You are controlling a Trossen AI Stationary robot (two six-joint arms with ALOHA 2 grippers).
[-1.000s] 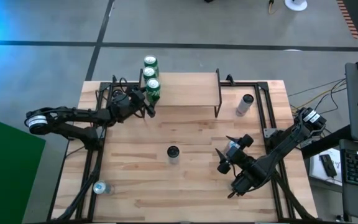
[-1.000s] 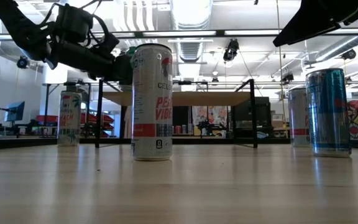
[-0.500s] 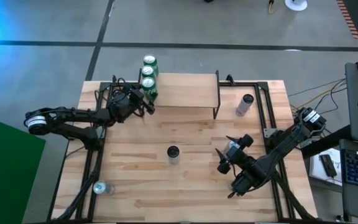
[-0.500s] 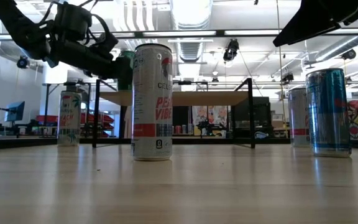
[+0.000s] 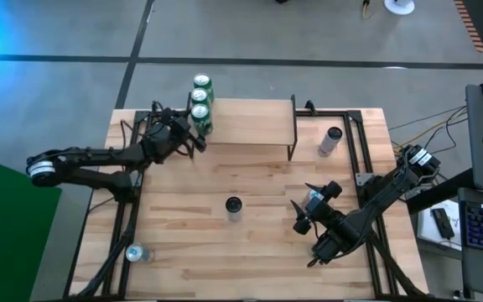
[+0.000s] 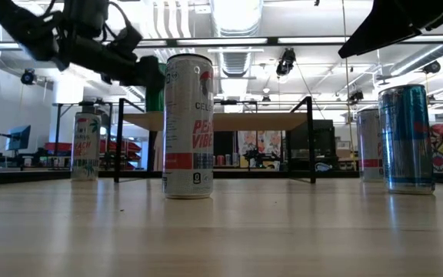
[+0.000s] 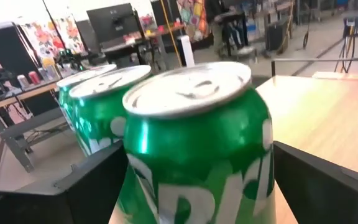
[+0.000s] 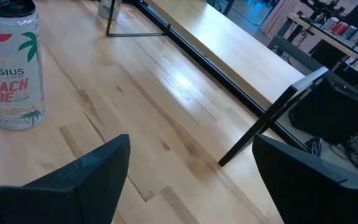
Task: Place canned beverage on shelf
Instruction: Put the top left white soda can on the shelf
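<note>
Green can (image 7: 197,143); white Celsius can (image 6: 188,125); blue can (image 6: 407,138).

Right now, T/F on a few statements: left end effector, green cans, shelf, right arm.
1. The left end effector is open around a green can. True.
2. Three green cans stand at the left end of the shelf. True, counting the one between the fingers.
3. The right end effector holds a can. False: it is open and empty, hovering over the table.
4. The Celsius Peach Vibe can sits on the shelf. False: it stands on the table.
</note>
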